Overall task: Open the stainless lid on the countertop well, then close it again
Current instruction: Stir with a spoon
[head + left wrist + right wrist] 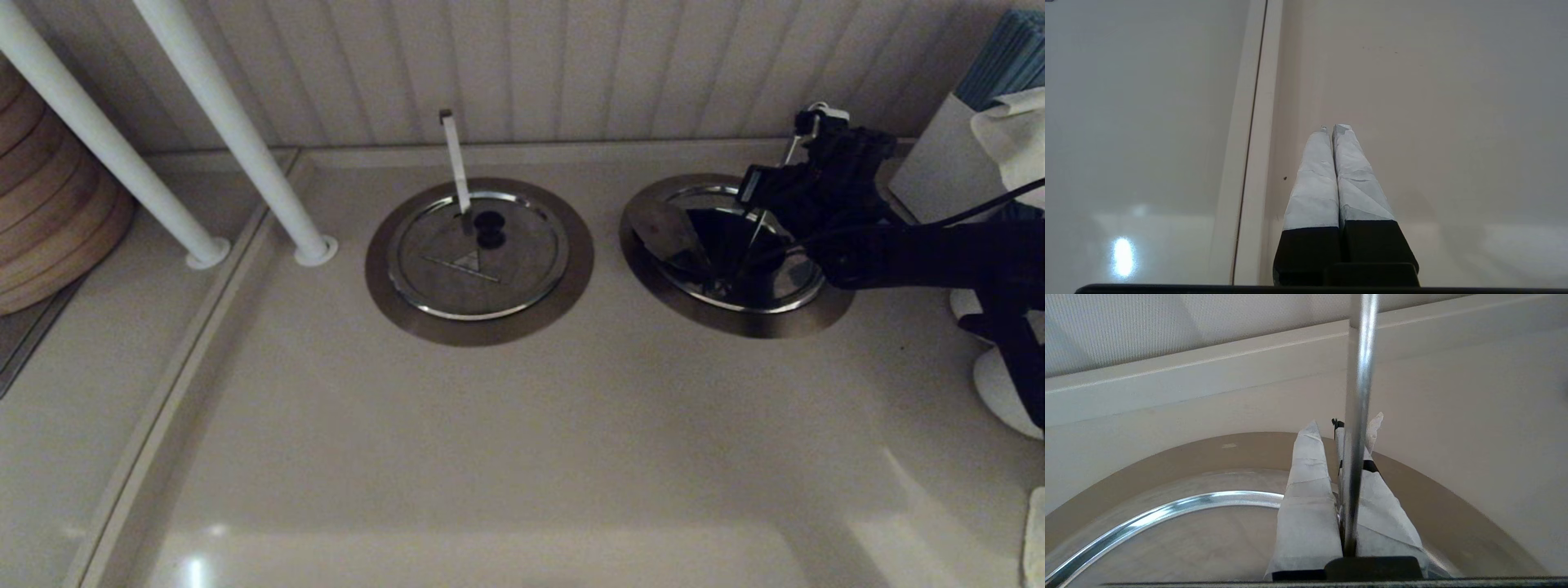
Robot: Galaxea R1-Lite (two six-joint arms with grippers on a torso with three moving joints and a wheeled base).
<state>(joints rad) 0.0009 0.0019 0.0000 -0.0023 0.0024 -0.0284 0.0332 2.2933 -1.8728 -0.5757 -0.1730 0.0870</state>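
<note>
Right gripper [1345, 428] clamps metal strip [1357, 396] over stainless lid [718, 245] — twin lid [478, 255] beside

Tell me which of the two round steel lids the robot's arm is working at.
The stainless lid on the robot's right, under the right gripper. The other lid, with the near-vertical strip, has no arm near it.

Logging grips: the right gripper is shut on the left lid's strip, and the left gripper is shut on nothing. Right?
No: head view shows the right gripper shut on the right lid's strip; the left gripper is shut on nothing.
</note>
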